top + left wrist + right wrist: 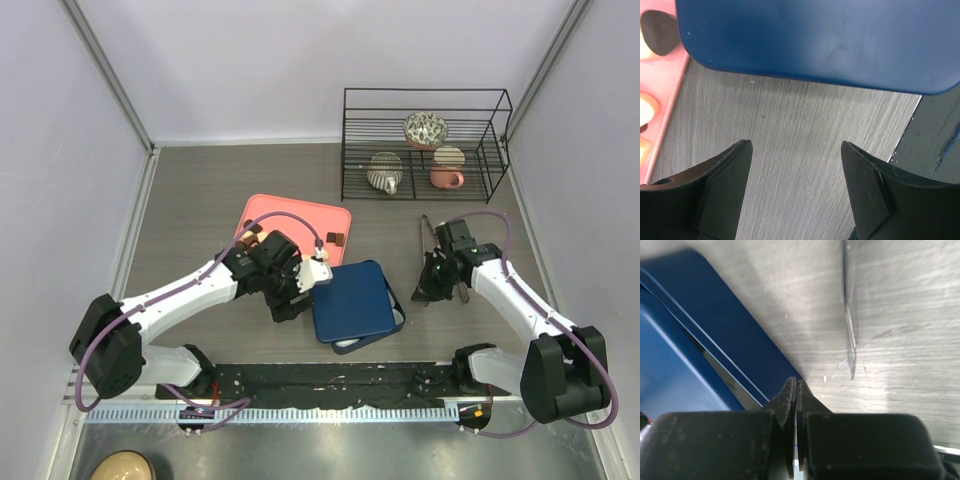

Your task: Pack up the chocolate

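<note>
At 7 o'clock, right at the near edge, sits a tan bowl. The left gripper has its jaws spread apart with nothing in them; only bare table shows between them. The pink tray lies at 12 o'clock from it. The chocolate is on that tray (a few brown bits by its right edge, more by its left edge, partly hidden by the arm). The left wrist view shows one dark piece and some cream ones there.

The blue box lies in the middle, at 3 o'clock from the left gripper and close in front of its jaws. Its lid is on, a bit crooked. A white thing peeks out at the box's 6 o'clock side.

The right gripper is at 3 o'clock from the box, jaws squeezed tight on nothing. A thin metal tool lies just beside it.

At 1 o'clock a black wire rack holds a striped cup, a spotted bowl and a pink mug.
</note>
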